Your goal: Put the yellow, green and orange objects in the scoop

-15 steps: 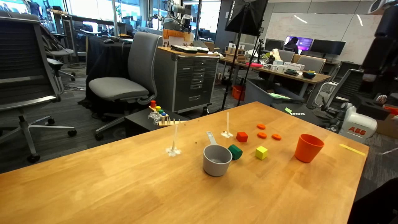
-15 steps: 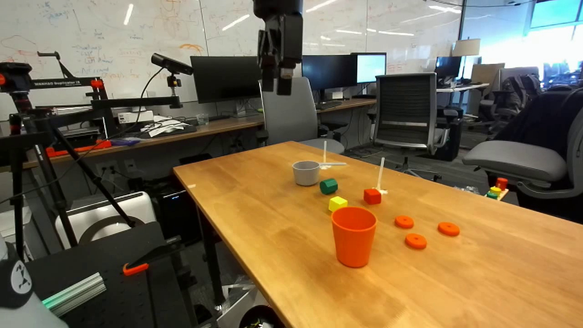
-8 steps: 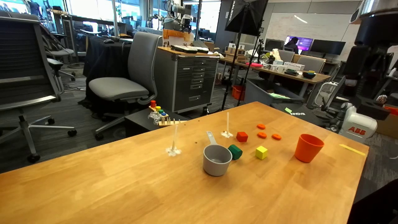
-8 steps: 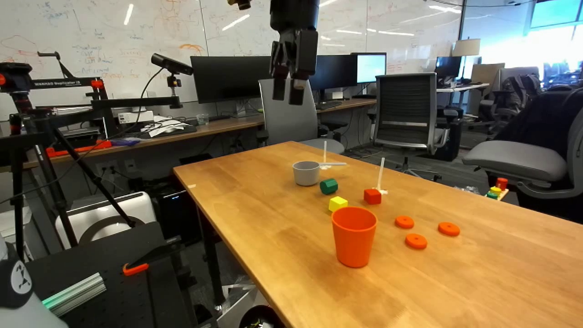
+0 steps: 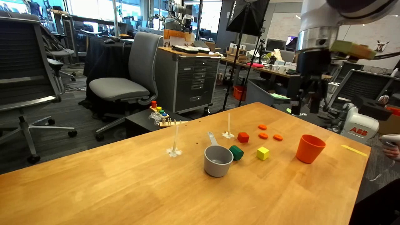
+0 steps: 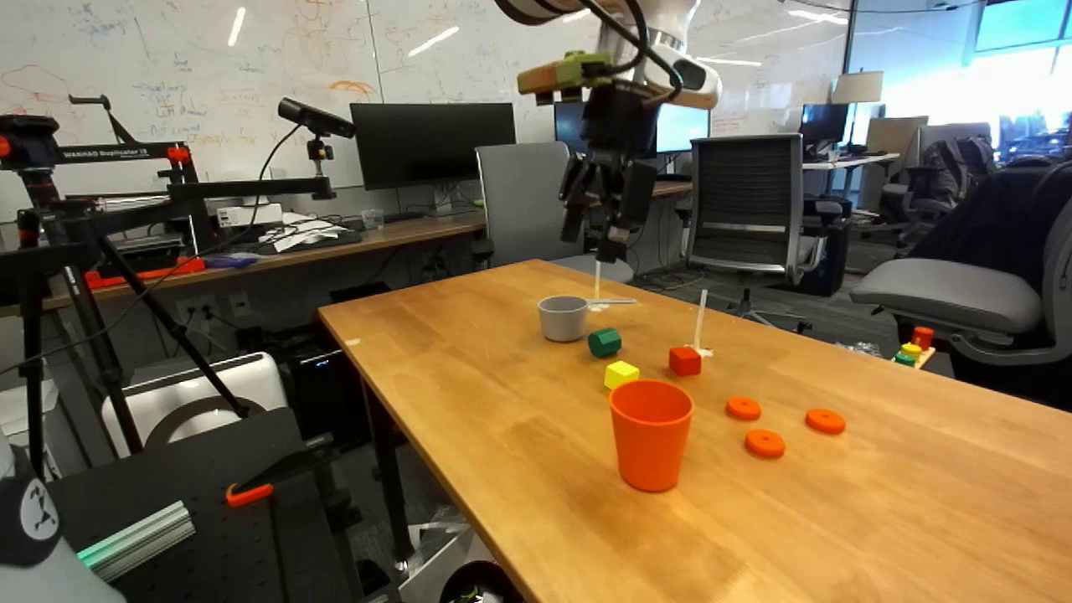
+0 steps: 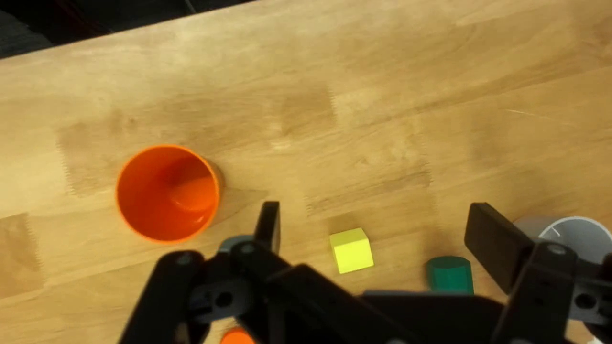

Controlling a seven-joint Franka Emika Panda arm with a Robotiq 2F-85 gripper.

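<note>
Pincer [image 5: 305, 110] hanging above table [image 5: 125, 187], fingers [image 7: 497, 243] parted

In the wrist view the yellow cube [image 7: 353, 252] is sitting below, framed between them, the green block [image 7: 450, 275] near it. Farther out, the grey scoop [image 6: 563, 325] is standing upright, its handle [image 6: 616, 301] and long axis pointing rightward in an exterior view. Both exterior views are showing three orange discs [image 6: 765, 446]; the wrist view, part of one.

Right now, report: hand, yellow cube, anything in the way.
Hand open, empty, above table. Yellow cube on table, outside scoop. Nothing seen between hand and yellow cube; green block nearby.
</note>
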